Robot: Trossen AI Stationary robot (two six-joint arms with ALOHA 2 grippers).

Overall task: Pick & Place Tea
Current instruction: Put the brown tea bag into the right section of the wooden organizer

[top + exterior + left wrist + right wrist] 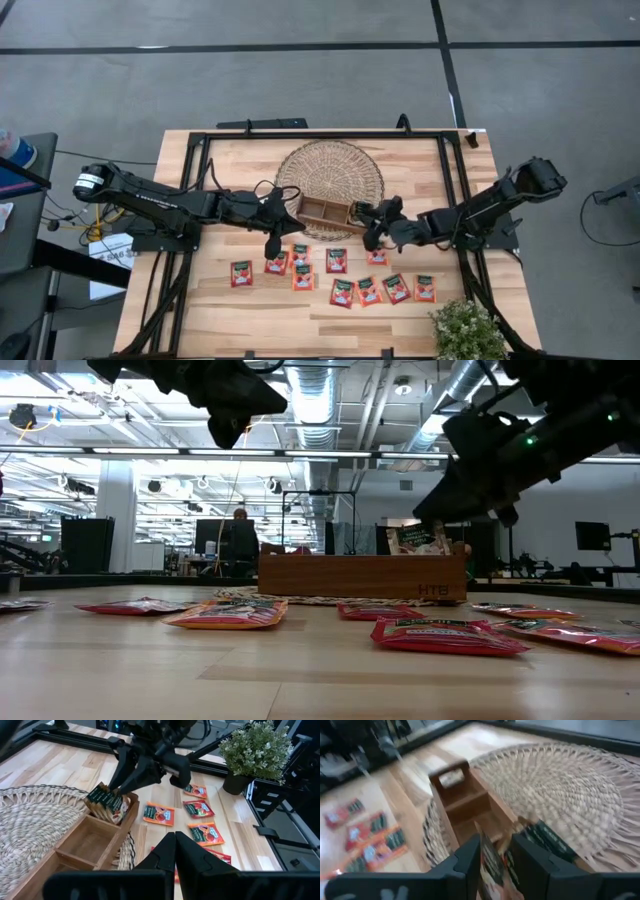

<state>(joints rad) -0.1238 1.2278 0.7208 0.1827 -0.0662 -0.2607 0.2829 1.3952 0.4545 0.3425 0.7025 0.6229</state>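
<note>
A: Where is the right gripper [366, 217] seen?

B: It is held over the right end compartment of the wooden tray [322, 211], which is set on the woven mat [330, 170]. Its fingers [470, 862] are part open around a tea sachet [489, 861], upright between them. From the left wrist view, the sachet's lower edge is seen inside that end compartment, beside other sachets [106, 800] already stood there.

A: And the left gripper [272, 249]?

B: It is hung well above the table [200, 320], in front of the tray's left end, with its fingers [165, 855] pressed together and nothing held.

A: Where are the remaining sachets found?

B: They are spread flat on the table [361, 290] in front of the tray, in two loose rows, red-orange with green bands. One lies apart at the left [241, 273]. A potted plant [467, 332] is placed at the front right corner
</note>
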